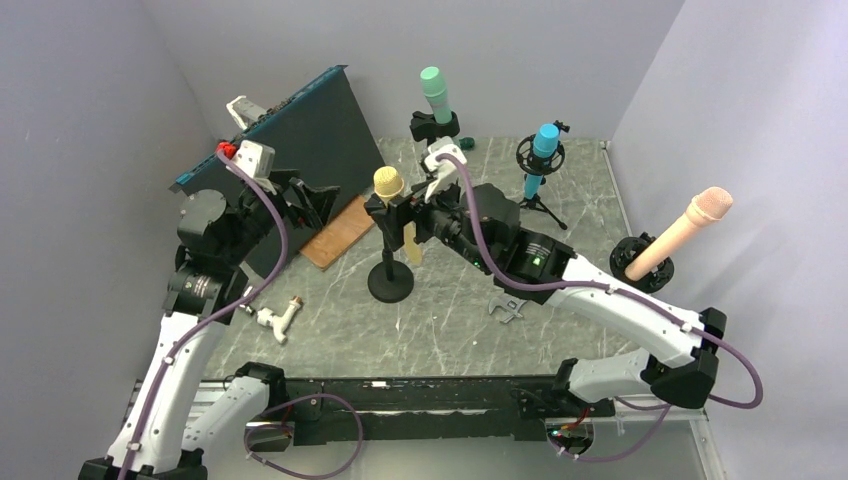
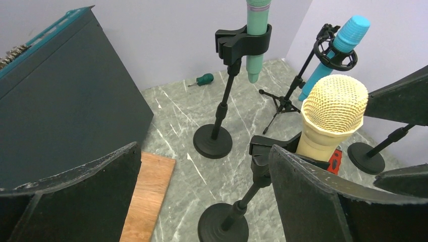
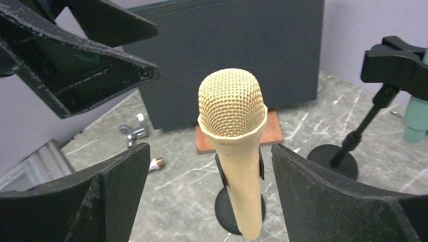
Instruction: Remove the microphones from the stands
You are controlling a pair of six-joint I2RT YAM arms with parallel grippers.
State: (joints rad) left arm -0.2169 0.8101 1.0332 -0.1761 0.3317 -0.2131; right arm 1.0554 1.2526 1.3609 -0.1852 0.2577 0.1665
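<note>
A cream-yellow microphone (image 1: 388, 182) sits tilted in the clip of a black round-base stand (image 1: 390, 283) at the table's middle. In the right wrist view the microphone (image 3: 234, 131) stands between my right gripper's (image 3: 211, 154) open fingers (image 3: 328, 191), with a gap on each side, and the clip still wraps its body. My right gripper (image 1: 410, 208) reaches it from the right. My left gripper (image 1: 318, 205) is open and empty to the left of the stand. In the left wrist view (image 2: 203, 148) the stand's pole (image 2: 247, 196) lies between the jaws, next to the right finger (image 2: 323, 201), below the microphone (image 2: 333, 113).
A green microphone on a stand (image 1: 436, 95), a blue one on a tripod (image 1: 541, 150) and a pink one (image 1: 690, 225) stand behind and to the right. A dark box (image 1: 300, 140) and a wooden board (image 1: 340, 232) lie to the left. A metal fitting (image 1: 278, 318) and a wrench (image 1: 508, 308) lie in front.
</note>
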